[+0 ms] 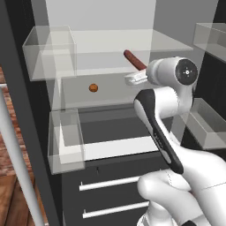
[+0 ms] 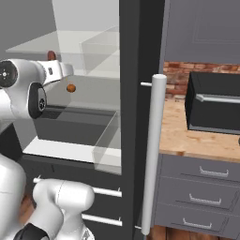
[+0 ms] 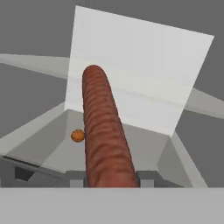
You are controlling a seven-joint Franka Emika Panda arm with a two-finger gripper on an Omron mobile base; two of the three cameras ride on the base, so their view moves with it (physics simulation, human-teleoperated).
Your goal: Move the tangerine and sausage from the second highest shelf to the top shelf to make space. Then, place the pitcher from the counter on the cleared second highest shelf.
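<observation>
Here, inside the open fridge, the white arm's gripper is clamped on the sausage, its two dark finger tips pressed against either side of the reddish-brown cylinder near its lower end, as the hand view shows. In the left base view the sausage juts up and to the left from the hand, tilted, its far end at about the level of the top shelf, the pale whitish glass slab; whether it touches that slab cannot be told. In the right base view only the dark red tip of the sausage peeks out behind the white wrist. The tangerine sits alone on the second highest shelf, the greyer glass below, well to the left of the hand and apart from the sausage; the hand view shows the tangerine as a small orange ball just left of the sausage. To the right of the fridge, the light tan counter carries a black microwave
</observation>
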